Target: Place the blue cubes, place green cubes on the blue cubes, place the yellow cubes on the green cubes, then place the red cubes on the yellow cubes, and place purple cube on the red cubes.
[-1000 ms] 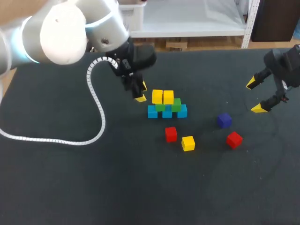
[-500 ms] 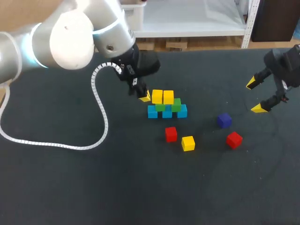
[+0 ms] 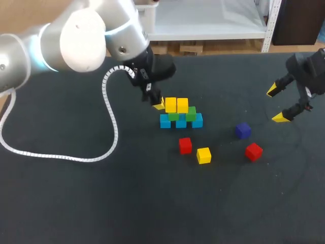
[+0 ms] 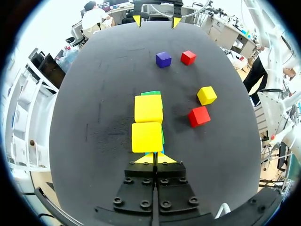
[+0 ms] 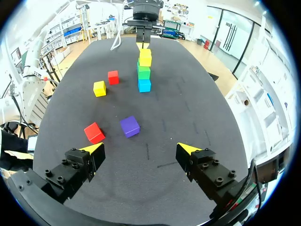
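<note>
A stack stands mid-table: three blue cubes (image 3: pixel 181 122) in a row, two green cubes (image 3: pixel 191 113) on them, two yellow cubes (image 3: pixel 176 104) on top. My left gripper (image 3: pixel 158 104) is shut and empty, its tips right beside the left yellow cube (image 4: pixel 146 137); contact cannot be told. Loose on the table lie a red cube (image 3: pixel 185 145), a yellow cube (image 3: pixel 203 155), a second red cube (image 3: pixel 253 151) and a purple cube (image 3: pixel 242 130). My right gripper (image 3: pixel 277 104) hangs open at the far right, the purple cube (image 5: pixel 130 126) and a red cube (image 5: pixel 94 133) ahead of it.
A white coiled cable (image 3: pixel 107 127) trails from the left arm across the table's left half. The black tabletop (image 3: pixel 152 203) is bare in front of the loose cubes.
The left gripper has shut with nothing in it and moved right, up to the left yellow cube of the stack. The right arm and all cubes have stayed put.
</note>
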Motion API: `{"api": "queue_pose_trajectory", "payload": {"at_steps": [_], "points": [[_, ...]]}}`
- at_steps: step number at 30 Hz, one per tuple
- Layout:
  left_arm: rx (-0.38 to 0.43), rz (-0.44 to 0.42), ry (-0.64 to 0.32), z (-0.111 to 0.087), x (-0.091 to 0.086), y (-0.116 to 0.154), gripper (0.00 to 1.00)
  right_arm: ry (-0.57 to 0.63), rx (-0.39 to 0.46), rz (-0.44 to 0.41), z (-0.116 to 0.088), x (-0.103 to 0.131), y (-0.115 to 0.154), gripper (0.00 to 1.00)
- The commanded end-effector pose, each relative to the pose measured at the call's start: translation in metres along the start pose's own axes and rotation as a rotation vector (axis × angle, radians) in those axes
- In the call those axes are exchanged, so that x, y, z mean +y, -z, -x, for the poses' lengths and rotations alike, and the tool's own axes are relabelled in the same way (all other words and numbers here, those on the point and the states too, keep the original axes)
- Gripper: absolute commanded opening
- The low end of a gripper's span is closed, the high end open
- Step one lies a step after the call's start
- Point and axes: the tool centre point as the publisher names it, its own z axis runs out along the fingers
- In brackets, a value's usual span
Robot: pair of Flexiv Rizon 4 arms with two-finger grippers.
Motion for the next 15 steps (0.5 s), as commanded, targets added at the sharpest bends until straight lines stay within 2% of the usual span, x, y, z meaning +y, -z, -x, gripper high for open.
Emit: {"api": "queue_pose_trajectory", "payload": {"at_steps": [1,15], "points": [[0.000,-0.005,-0.001,0.0015,0.0029,-0.0015,0.00,0.001,-0.002,0.000,-0.0003,-0.0001,-0.0001,1.00],[0.011,-0.012,0.006,-0.0028,0.0038,-0.0026,0.00,0.001,-0.002,0.000,-0.0003,-0.0001,-0.0001,1.00]]}}
